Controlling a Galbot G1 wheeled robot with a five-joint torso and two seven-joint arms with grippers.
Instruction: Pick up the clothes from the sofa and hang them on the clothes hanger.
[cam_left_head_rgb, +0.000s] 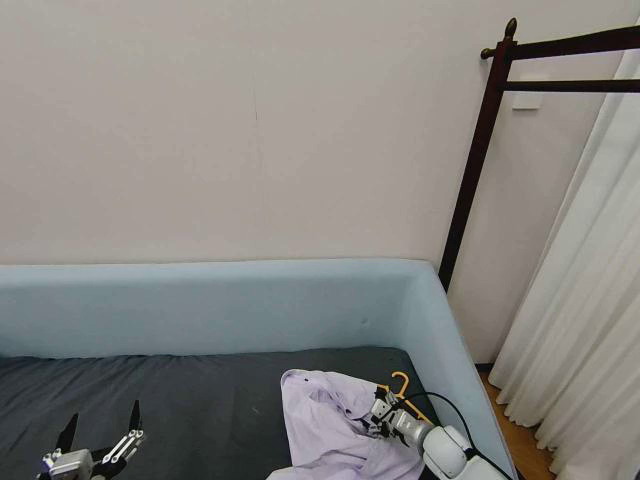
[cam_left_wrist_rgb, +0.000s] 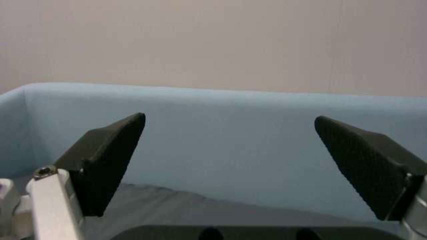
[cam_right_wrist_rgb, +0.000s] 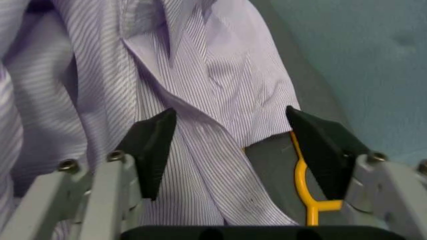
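Right, head view: shirt (cam_left_head_rgb: 330, 425) lay crumpled on the dark seat at the right end of the sofa (cam_left_head_rgb: 250, 300), beside the armrest, with a yellow hanger (cam_left_head_rgb: 402, 382) hook poking out of its collar. Right gripper (cam_left_head_rgb: 380, 415) sat low at the collar, just beside the hook. Left gripper (cam_left_head_rgb: 98, 440) hung over the bare seat well off to the left, spread wide and empty. Rack (cam_left_head_rgb: 478, 160) stood beyond the armrest, next to the curtain (cam_left_head_rgb: 590, 320).

Left wrist view: both fingers were far apart with nothing between them, sofa back beyond. Idle.

Right wrist view: jaws were partly open and closing, holding nothing. They straddled striped collar and shoulder cloth, and the hanger's neck showed just inside one finger (cam_right_wrist_rgb: 320, 150).

Step in hand looked like the grasp. Judgement: closing on loose cloth alone would likely let the shirt slide off the hanger, so the pinch should centre on the hanger's neck, taking collar cloth with it. The hook should stay clear of the pads so it can catch the rack bar. A gentle upward lift would probably keep the sleeves from snagging on the armrest.
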